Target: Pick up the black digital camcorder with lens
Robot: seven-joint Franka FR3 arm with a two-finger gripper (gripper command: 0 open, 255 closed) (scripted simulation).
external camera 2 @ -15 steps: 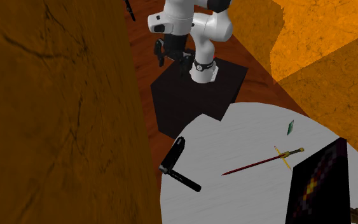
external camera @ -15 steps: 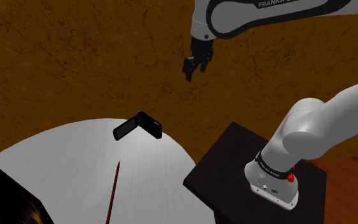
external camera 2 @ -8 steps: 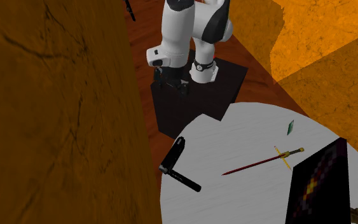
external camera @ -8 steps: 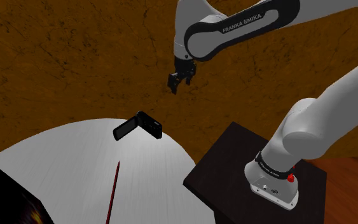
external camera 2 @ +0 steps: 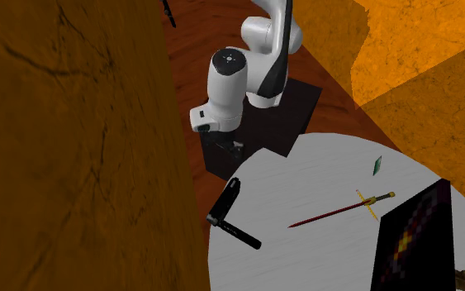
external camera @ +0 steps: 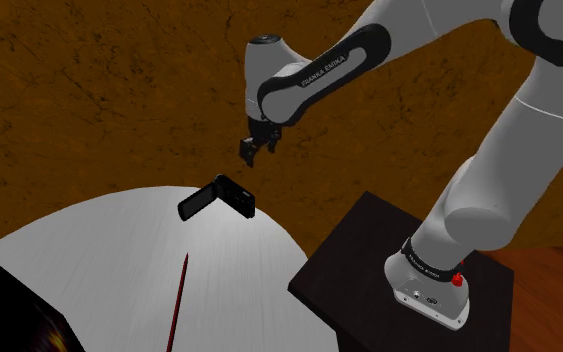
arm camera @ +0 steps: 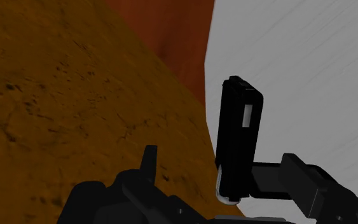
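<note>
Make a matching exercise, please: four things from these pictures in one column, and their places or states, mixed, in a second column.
1. camcorder
2. sword
3. stand
4. gripper

A. in the air, open
B. dark box beside the table
C. at the table's edge, screen flipped out
D. flat on the table, away from its edge

Pairs: 1-C, 2-D, 3-B, 4-A
</note>
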